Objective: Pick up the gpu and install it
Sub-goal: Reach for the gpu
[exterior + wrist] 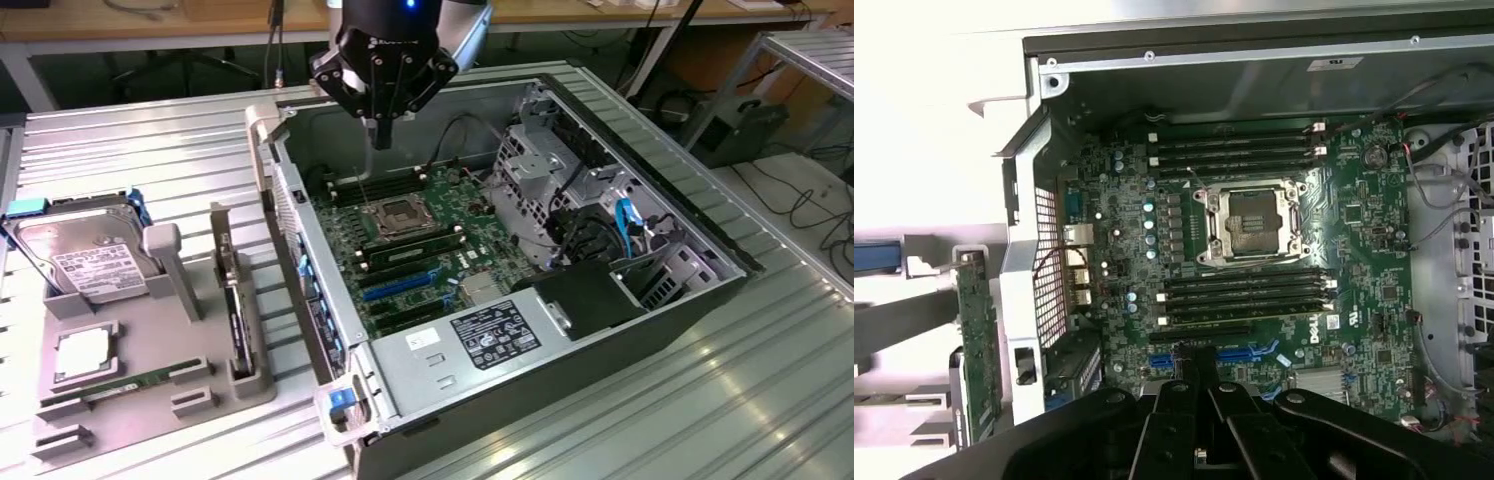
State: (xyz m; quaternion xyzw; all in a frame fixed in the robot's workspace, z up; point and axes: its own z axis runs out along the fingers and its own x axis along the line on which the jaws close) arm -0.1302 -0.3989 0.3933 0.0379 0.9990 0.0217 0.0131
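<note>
Although hanging right over the open computer case (pixel 561 400), carries nothing in the hand (pixel 383 135): closed up, with fingers pressed together on empty air, poised above the motherboard (pixel 427 260) close to the processor socket (pixel 400 218).

Leaves the gpu (pixel 238 315) untouched and well apart from the hand, outside the case altogether. Stands on its long edge in a slot of the grey holder (pixel 154 335), just beside the case's outer wall, toward the tabletop (pixel 747 400) edge at the exterior view's left. Shares that holder with a hard drive (pixel 87 260) propped upright nearer the far edge and a RAM stick (pixel 127 385) standing on its long edge nearer the near edge.

Probably light and stiff in the grip, being a thin flat board, yet fragile: bare circuitry on the faces and a contact edge not to be scraped, bent or knocked. Best taken across its thickness at the free upper edge, about halfway along, to keep it from tipping, and clear of the holder on either side. Calls for a firm but modest squeeze, enough to stop slipping on the smooth faces without crushing small parts. Wants a straight lift out of the slot, to avoid levering the board against the holder.
</note>
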